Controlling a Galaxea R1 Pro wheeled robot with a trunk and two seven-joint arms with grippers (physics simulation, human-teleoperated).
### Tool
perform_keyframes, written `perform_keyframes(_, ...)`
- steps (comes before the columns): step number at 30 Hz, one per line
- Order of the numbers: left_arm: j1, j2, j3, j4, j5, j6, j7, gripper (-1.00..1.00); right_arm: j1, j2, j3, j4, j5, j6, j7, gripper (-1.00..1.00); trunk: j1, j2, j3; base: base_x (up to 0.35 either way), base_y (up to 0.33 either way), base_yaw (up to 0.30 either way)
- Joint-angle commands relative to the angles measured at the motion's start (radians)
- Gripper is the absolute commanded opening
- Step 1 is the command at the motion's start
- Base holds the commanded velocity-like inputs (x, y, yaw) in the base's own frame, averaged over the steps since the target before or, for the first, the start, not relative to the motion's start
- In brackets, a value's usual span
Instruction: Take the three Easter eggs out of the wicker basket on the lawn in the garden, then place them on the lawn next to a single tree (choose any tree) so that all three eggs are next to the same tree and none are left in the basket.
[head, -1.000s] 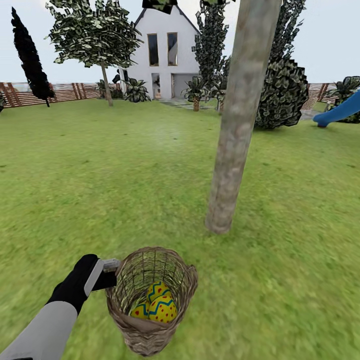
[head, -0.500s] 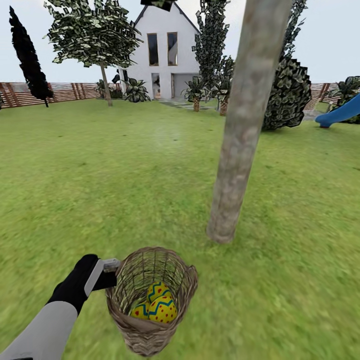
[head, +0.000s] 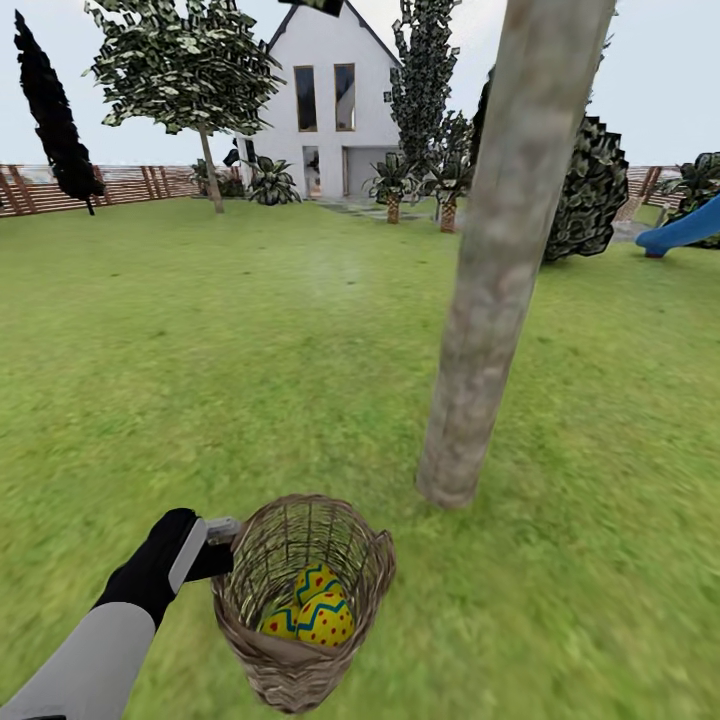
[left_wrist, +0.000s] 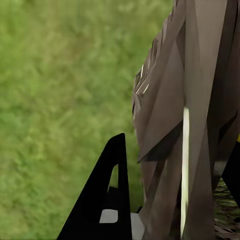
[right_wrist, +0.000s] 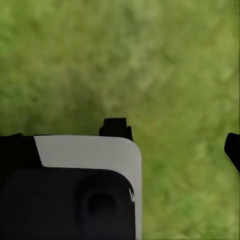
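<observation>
The wicker basket (head: 303, 598) is brown, woven open, narrower at the base, and the left hand (head: 222, 532) grips its rim, so it hangs upright above the lawn (head: 250, 350). Inside lie yellow Easter eggs (head: 312, 607) with blue zigzag bands and red dots; two are clear. Beyond the hand stands the tree (head: 490, 290), a thick grey-beige trunk.

The tree (head: 500, 250) is cut off above; the third of the Easter eggs (head: 318, 608) lies partly hidden.
</observation>
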Motion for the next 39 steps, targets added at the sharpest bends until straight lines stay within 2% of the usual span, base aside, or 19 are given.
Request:
perform_keyframes(1, -0.001, 0.000, 0.001, -0.001, 0.021, 0.002, 0.008, -1.00, -0.001, -0.001, -0.009, 0.003, 0.010, -0.006, 0.003, 1.00, 0.001, -0.001, -0.001, 0.331, 0.000, 0.000)
perform_keyframes(26, -0.001, 0.000, 0.002, -0.002, 0.021, 0.002, 0.008, -1.00, 0.008, -0.001, -0.003, 0.003, 0.012, -0.007, 0.003, 1.00, 0.001, -0.001, -0.001, 0.331, -0.001, 0.000)
perform_keyframes(39, -0.001, 0.000, 0.001, -0.001, 0.020, 0.002, 0.008, -1.00, 0.008, -0.001, -0.003, 0.003, 0.012, -0.007, 0.003, 1.00, 0.001, -0.001, -0.001, 0.327, -0.127, 0.000)
